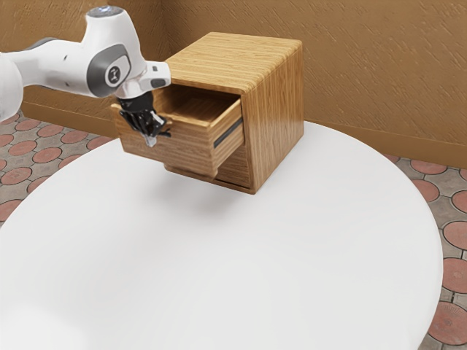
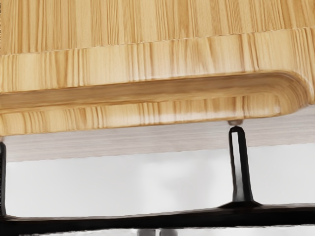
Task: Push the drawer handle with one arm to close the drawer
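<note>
- Drawer (image 1: pixel 186 151): upper unit, extended from the cabinet (image 1: pixel 276 120); not closed
- Handle (image 2: pixel 123 222): black bar on posts, at the drawer's front face
- Gripper (image 1: pixel 149 130): positioned at the front face, by the handle; open or closed state cannot be determined
- Cabinet: standing on the white round table (image 1: pixel 241 255)

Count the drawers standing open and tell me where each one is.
1: the upper drawer, sticking out of the wooden cabinet toward the exterior view's left. It covers much of the front below, so another, slightly open, may be hidden.
</note>
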You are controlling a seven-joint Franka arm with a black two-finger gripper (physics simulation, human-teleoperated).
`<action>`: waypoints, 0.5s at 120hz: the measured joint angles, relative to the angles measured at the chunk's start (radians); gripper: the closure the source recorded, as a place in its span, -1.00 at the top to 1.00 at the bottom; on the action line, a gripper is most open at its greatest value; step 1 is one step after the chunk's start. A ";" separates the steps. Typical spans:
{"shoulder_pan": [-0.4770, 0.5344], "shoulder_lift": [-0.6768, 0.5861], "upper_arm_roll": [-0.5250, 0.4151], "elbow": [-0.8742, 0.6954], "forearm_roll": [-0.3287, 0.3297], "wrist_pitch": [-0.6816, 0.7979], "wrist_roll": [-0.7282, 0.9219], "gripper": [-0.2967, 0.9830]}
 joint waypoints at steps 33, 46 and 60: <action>0.001 0.066 0.005 0.086 -0.019 0.000 0.020 -0.69; 0.002 0.087 0.005 0.121 -0.035 0.000 0.028 -0.69; 0.002 0.126 0.010 0.167 -0.051 0.000 0.037 -0.69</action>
